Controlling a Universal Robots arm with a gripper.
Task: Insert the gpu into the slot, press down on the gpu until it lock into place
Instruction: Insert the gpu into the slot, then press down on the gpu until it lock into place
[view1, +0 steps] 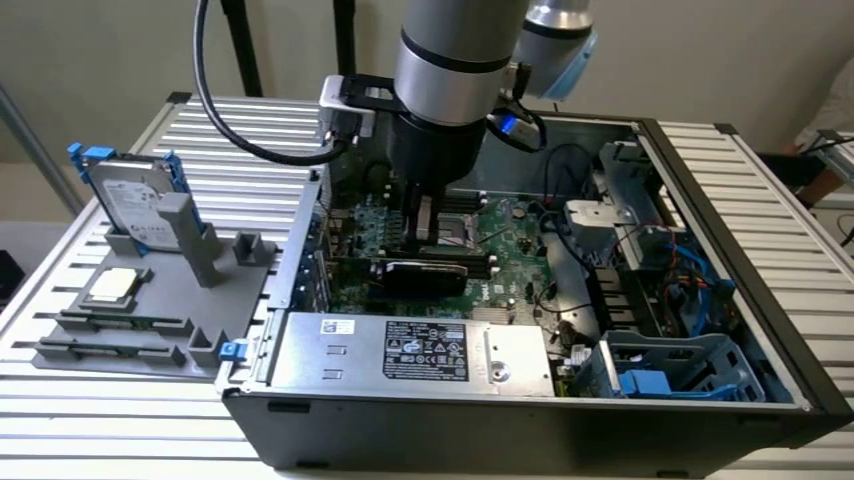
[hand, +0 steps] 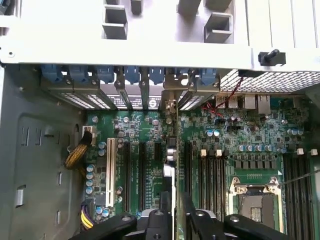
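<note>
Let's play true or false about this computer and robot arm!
1. The thin black rectangular gpu card stands inside the open dark metal computer case. True.
2. A hard drive in a blue holder stands on the grey plastic tray. True.
3. The silver labelled power-supply box sits on the tray. False: it is inside the case.
4. The gripper hangs over the tray. False: it is over the green motherboard, at the gpu card.

The exterior camera looks steeply down into the open computer case; my wrist camera hovers close over the same motherboard.
</note>
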